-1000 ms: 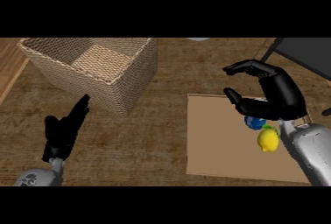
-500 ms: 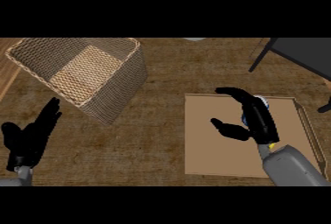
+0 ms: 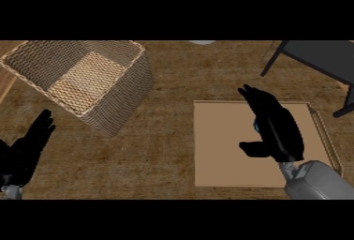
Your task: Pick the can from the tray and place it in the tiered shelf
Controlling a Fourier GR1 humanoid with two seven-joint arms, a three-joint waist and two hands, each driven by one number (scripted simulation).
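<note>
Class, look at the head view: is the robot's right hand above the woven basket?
No. The right hand is over the tray, while the woven basket stands apart at the left.

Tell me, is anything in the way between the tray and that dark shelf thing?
Nothing visible is. Only bare counter lies between the tray and the dark shelf at the upper right. The right hand hovers over the tray, hiding most of the can.

- Tray [image 3: 221,159]: flat, tan, toward the tabletop's [image 3: 180,70] right edge.
- Right hand [image 3: 275,126]: over the tray, fingers [image 3: 250,92] extended.
- Wicker basket [image 3: 86,79]: far left corner.
- Left hand [image 3: 27,150]: left edge, open.
</note>
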